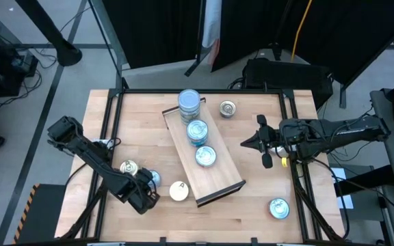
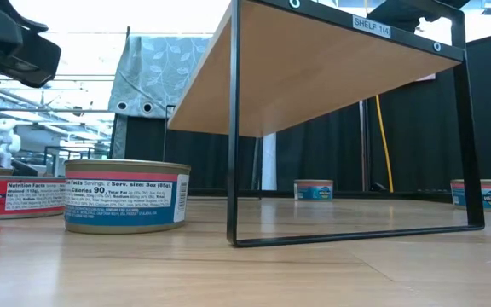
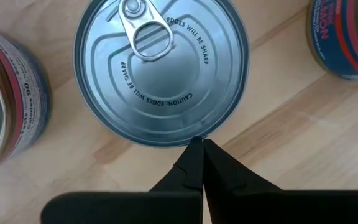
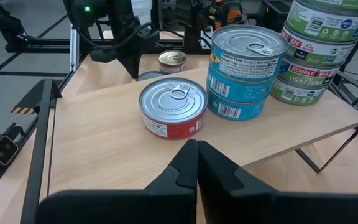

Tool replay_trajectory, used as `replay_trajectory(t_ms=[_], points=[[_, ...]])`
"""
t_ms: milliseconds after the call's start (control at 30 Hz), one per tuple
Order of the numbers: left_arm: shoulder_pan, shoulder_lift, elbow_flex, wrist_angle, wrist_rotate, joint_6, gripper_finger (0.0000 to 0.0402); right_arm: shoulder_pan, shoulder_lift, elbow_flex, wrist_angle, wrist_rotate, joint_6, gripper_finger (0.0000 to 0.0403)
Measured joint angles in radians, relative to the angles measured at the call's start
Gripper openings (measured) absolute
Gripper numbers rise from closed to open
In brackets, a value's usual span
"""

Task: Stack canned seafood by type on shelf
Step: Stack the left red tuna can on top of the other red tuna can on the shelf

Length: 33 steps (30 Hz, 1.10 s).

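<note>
While the left end effector (image 1: 150, 193) hangs pinched shut and empty over a silver tin (image 3: 160, 68) on the table (image 1: 252, 215), the right end effector (image 1: 246, 143), closed too and holding nothing, points at the shelf (image 1: 219, 183), where a red tin (image 4: 173, 107), a blue pair (image 4: 242, 70) and a green stack (image 4: 316, 50) stand in a row.

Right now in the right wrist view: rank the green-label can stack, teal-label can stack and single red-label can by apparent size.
1. Green-label can stack, tallest though cropped
2. Teal-label can stack, two cans
3. Single red-label can
All stand on the light-wood shelf at similar range, so the order seems fair.
</note>
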Motion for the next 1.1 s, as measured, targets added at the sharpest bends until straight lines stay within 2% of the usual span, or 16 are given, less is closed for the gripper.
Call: replay_trajectory(t_ms=[367, 600, 1100], points=[[-0.019, 0.004, 0.012, -0.007, 0.011, -0.019, 0.0, 0.0, 0.0, 0.0, 0.0, 0.0, -0.003, 0.0], [-0.019, 0.003, 0.05, -0.046, -0.028, -0.019, 0.0, 0.0, 0.0, 0.0, -0.015, 0.0, -0.004, 0.0], [-0.051, 0.002, 0.078, -0.046, 0.009, -0.057, 0.0, 0.0, 0.0, 0.0, -0.043, 0.0, -0.004, 0.0]])
